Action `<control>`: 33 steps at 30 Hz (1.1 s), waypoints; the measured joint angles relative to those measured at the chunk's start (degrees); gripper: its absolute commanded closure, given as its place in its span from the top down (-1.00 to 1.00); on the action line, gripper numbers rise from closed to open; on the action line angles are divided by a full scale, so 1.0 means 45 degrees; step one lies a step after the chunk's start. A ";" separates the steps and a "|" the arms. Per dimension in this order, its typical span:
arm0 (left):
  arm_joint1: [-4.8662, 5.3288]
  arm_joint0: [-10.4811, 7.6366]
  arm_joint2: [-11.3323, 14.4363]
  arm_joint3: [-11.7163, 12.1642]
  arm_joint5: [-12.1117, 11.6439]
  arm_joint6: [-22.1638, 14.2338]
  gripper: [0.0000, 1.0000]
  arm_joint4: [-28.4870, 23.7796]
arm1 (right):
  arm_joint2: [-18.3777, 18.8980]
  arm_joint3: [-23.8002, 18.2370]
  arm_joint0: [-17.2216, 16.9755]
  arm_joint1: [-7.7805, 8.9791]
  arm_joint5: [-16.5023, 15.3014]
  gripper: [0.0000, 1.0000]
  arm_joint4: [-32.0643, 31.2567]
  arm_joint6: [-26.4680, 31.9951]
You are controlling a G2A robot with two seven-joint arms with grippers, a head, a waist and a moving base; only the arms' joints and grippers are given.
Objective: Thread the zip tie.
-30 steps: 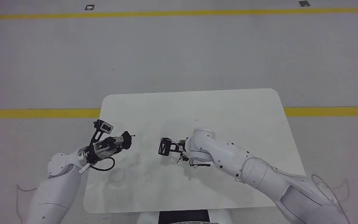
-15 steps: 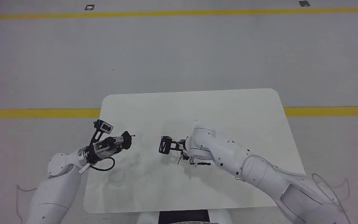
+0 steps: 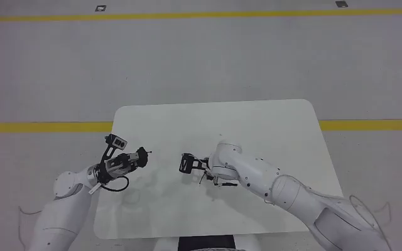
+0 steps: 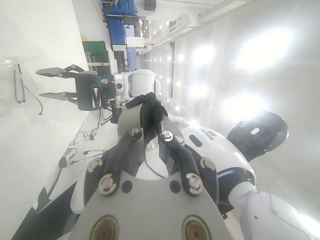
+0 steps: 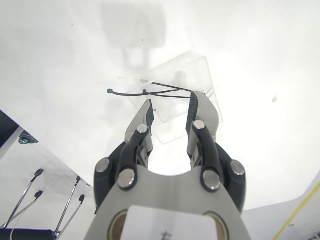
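1. Black zip ties (image 5: 130, 94) are lying crossed on a clear plastic box (image 5: 200, 71), just beyond the right gripper's fingertips.
2. The right gripper (image 5: 171, 98) is hovering over them with its jaws partly open, holding nothing; in the top view it is sitting just below the frame's centre.
3. The left gripper (image 4: 150, 111), at the top view's lower left, is clamping a black bundle (image 4: 152, 123), possibly a zip tie.
4. The white table (image 3: 270, 119) is carrying the box.
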 measured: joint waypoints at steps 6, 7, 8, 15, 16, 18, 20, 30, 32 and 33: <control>0.0000 0.0000 0.0000 0.0000 0.0000 0.0000 -1.00 0.0000 | -0.0315 0.0339 0.0155 -0.0141 0.0003 -0.34 -0.0103 -0.0121; 0.0000 0.0000 0.0000 0.0000 0.0000 0.0000 -1.00 0.0000 | -0.0352 0.0393 0.0176 -0.0165 0.0003 -0.32 -0.0109 -0.0112; 0.0000 0.0000 0.0000 0.0000 0.0000 0.0000 -1.00 0.0000 | -0.0386 0.0445 0.0197 -0.0189 0.0003 -0.32 -0.0111 -0.0099; 0.0000 0.0000 0.0000 0.0000 0.0000 0.0000 -1.00 0.0000 | -0.0566 0.0706 0.0315 -0.0343 0.0003 -0.34 -0.0106 -0.0064; 0.0000 0.0000 0.0000 0.0000 0.0000 0.0000 -1.00 0.0000 | -0.0583 0.0721 0.0327 -0.0356 0.0003 -0.34 -0.0102 -0.0091; 0.0000 0.0000 0.0000 0.0000 0.0000 0.0000 -1.00 0.0000 | -0.0631 0.0746 0.0347 -0.0379 0.0003 -0.34 -0.0098 -0.0172; 0.0000 0.0000 0.0000 0.0000 0.0000 0.0000 -1.00 0.0000 | -0.0708 0.0757 0.0368 -0.0395 0.0003 -0.36 -0.0096 -0.0218; 0.0000 0.0000 0.0000 0.0000 0.0000 0.0000 -1.00 0.0000 | -0.1193 0.0993 0.0661 -0.0423 0.0003 -0.46 0.0231 -0.0543; 0.0000 0.0000 0.0000 0.0000 0.0000 0.0000 -1.00 0.0000 | -0.1282 0.1036 0.0724 -0.0422 0.0003 -0.50 0.0287 -0.0617; 0.0000 0.0000 0.0000 0.0000 0.0000 0.0000 -1.00 0.0000 | -0.1342 0.1061 0.0764 -0.0422 0.0003 -0.52 0.0329 -0.0661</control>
